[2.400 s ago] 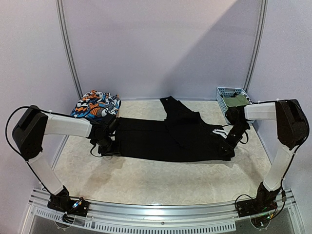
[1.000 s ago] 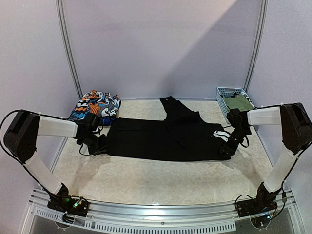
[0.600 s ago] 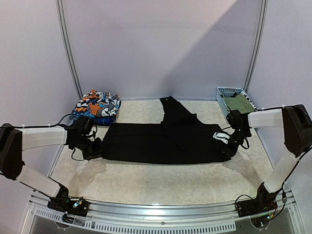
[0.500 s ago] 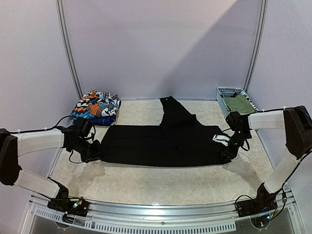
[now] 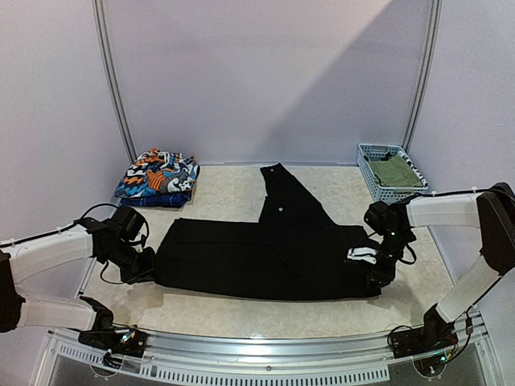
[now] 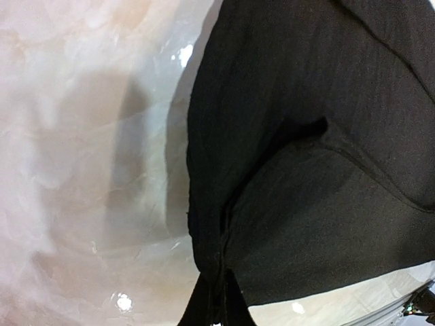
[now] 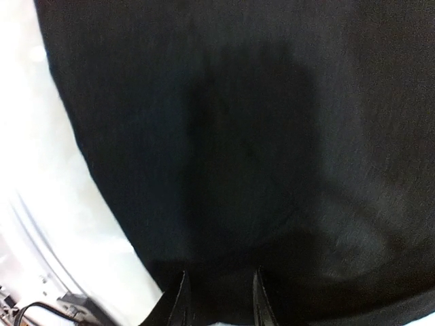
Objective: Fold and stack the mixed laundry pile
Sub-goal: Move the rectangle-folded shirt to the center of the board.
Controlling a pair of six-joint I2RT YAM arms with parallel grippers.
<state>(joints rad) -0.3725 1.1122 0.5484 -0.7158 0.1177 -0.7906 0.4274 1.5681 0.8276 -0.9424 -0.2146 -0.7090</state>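
The black long-sleeved shirt lies spread flat across the middle of the table, one sleeve pointing toward the back. My left gripper (image 5: 148, 270) is at its left end. In the left wrist view it (image 6: 219, 309) is shut on a pinch of the black shirt edge (image 6: 306, 170). My right gripper (image 5: 372, 277) is at its right end. In the right wrist view its fingertips (image 7: 178, 299) stand a little apart with black cloth (image 7: 224, 136) bunched between them.
A folded orange-blue-white print piece (image 5: 157, 177) on a blue piece lies at the back left. The light-blue lattice basket (image 5: 372, 173) at the back right holds an olive-green garment (image 5: 394, 170). The table's front rail (image 5: 257, 354) runs close below the shirt.
Both grippers have drawn the shirt toward the front of the table. The left arm swung out to the left and nearer, and the cloth now lies longer and flatter.
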